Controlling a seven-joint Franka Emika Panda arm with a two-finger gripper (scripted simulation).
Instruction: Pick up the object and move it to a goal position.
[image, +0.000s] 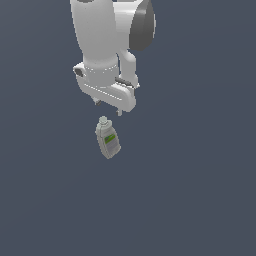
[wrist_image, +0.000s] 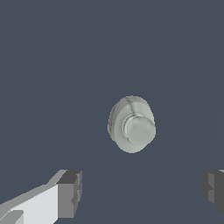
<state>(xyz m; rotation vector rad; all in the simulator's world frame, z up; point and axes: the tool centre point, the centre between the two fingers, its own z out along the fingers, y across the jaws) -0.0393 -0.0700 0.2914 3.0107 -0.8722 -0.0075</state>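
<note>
Pale bottle (image: 108, 139) sits below the spread hand (image: 107, 108), seemingly untouched.

1. In the exterior view the arm (image: 107, 35) is cut off by the frame's top edge.
2. The label (image: 110, 139) on the bottle (image: 107, 140) is too small to read.
3. In the wrist view only the bottle's cap (wrist_image: 139, 130) and shoulders show; its body is hidden beneath.
4. The pincer (wrist_image: 140, 192) fingers (wrist_image: 70, 192) run off the bottom edge, one cut by the right edge.
</note>
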